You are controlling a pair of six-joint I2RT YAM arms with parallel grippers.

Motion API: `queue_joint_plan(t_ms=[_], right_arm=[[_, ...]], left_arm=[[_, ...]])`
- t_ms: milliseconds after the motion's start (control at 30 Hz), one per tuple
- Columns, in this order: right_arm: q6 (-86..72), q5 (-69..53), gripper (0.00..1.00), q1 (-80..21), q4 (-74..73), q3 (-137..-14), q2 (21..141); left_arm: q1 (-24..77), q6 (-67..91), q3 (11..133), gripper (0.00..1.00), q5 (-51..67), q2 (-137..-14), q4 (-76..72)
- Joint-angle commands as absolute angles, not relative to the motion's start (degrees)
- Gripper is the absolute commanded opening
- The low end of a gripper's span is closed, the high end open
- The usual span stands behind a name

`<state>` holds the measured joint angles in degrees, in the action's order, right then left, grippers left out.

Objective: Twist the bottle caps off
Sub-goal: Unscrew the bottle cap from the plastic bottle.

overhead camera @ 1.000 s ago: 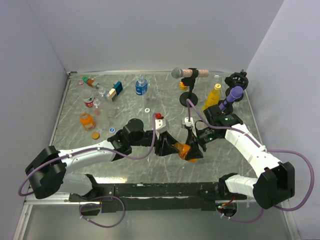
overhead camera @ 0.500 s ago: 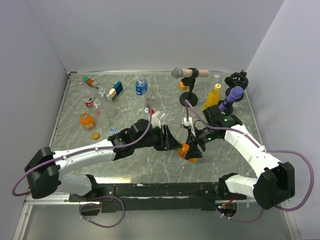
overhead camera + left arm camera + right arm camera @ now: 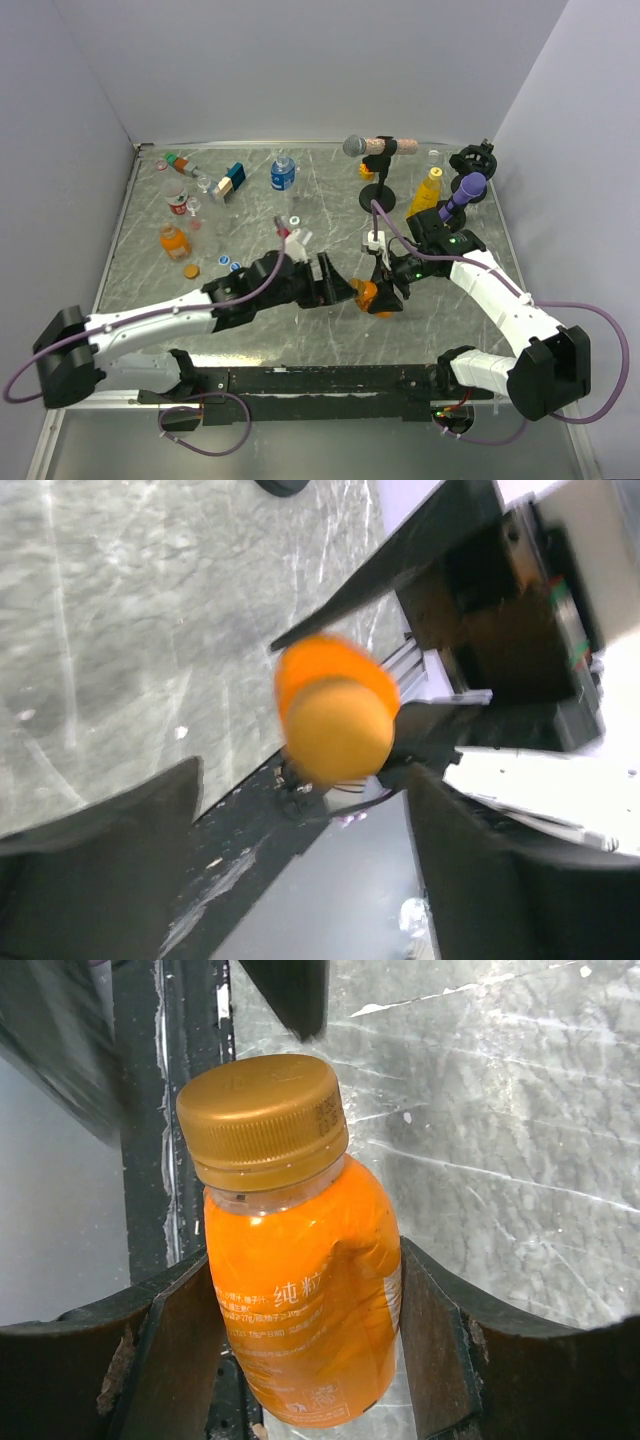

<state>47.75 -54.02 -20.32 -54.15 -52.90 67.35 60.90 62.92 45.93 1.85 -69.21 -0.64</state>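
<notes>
Right gripper [image 3: 300,1350]: clamped on orange bottle [image 3: 300,1280], gold cap [image 3: 262,1120] in place. Left gripper [image 3: 300,870]: jaws apart, one either side of that cap, clear of it.

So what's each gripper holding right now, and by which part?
The right gripper clamps the orange bottle by its body, below the gold cap. The left gripper is open, holding nothing.

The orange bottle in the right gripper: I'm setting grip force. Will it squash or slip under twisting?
Empty at its neck and dented, the orange bottle is probably squashable and light. Its smooth wall may slip between the fingers.
</notes>
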Motion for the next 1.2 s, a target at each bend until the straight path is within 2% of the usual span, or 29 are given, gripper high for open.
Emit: queue_joint_plan(t_ms=[0,100,133,333,533,700,967,1033,1133,1167], right_arm=[[48.25,-55.28,0.08,-20.21,-51.94,-53.26,65.92],[48.34,-55.37,0.08,-20.21,-51.94,-53.26,66.00],[48.43,-55.37,0.08,-20.21,-52.12,-53.26,66.01],[49.92,-56.60,0.08,-20.21,-53.08,-53.35,65.83],[53.08,-58.71,0.08,-20.22,-54.23,-52.56,65.22],[56.95,-60.55,0.08,-20.13,-55.28,-51.42,64.60],[58.01,-60.56,0.08,-20.21,-55.37,-50.80,63.63],[58.09,-60.56,0.08,-20.21,-55.46,-50.80,63.72],[58.27,-60.73,0.08,-20.13,-55.63,-50.98,63.63],[58.27,-60.73,0.09,-20.30,-55.72,-51.06,63.81]], left_arm=[[60.47,61.88,39.57,0.95,0.18,-60.31,-8.77],[59.68,56.10,34.12,0.99,2.89,-55.04,-15.27],[59.42,51.98,32.10,0.97,4.21,-53.11,-17.99],[58.97,30.45,22.16,0.97,13.17,-48.52,-31.98],[58.97,7.69,23.73,0.97,20.28,-52.02,-32.60],[58.62,0.71,29.95,0.99,25.74,-61.06,-33.93],[57.31,1.56,35.77,0.88,31.72,-71.36,-38.58],[56.87,2.28,36.38,0.83,33.30,-71.98,-38.76],[56.69,2.46,38.49,0.68,34.36,-73.29,-35.78],[56.60,2.98,38.84,0.66,34.63,-73.74,-35.16]])
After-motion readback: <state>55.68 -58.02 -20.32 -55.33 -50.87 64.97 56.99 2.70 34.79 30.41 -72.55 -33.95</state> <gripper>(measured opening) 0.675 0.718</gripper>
